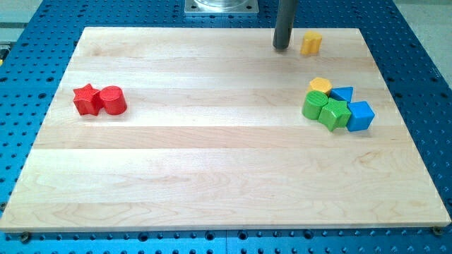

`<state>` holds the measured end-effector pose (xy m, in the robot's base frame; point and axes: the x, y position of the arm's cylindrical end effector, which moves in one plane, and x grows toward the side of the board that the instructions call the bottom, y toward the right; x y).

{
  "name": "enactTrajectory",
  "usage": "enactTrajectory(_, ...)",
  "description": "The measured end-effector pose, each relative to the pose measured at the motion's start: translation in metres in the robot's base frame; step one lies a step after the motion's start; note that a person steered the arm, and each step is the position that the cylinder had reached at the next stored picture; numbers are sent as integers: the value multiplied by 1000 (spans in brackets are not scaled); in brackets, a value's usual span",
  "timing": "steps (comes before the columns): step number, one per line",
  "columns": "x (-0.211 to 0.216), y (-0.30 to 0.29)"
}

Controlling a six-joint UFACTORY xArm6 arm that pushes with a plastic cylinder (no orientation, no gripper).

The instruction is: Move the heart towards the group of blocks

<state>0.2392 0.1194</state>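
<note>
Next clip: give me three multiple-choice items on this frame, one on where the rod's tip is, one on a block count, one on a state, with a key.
1. Where is my tip?
A. Left of the yellow heart, near the view's top
B. Between the red blocks
C. Below the group

2. How many blocks form the group at the view's right?
A. Three
B. Five
C. Seven

3. How do the red star and red cylinder sit?
A. Stacked
B. Far apart
C. Side by side, touching

Key: 1 A, the rod ends just left of the heart with a small gap. 2 B, one yellow, two green, two blue. 3 C, their sides meet at the view's left.
</note>
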Motion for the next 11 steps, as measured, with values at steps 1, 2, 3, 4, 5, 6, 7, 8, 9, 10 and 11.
enactTrajectory(1, -13, 0)
enactTrajectory(2, -14, 5)
enactTrajectory(3, -14, 13)
enactTrajectory(4, -14, 36)
enactTrajectory(5, 0, 53)
enactTrajectory(6, 41, 48)
enactTrajectory(7, 37, 47)
enactTrajectory(8, 4, 55)
enactTrajectory(9, 38, 69)
enactTrajectory(10, 81, 54)
enactTrajectory(11, 61, 63)
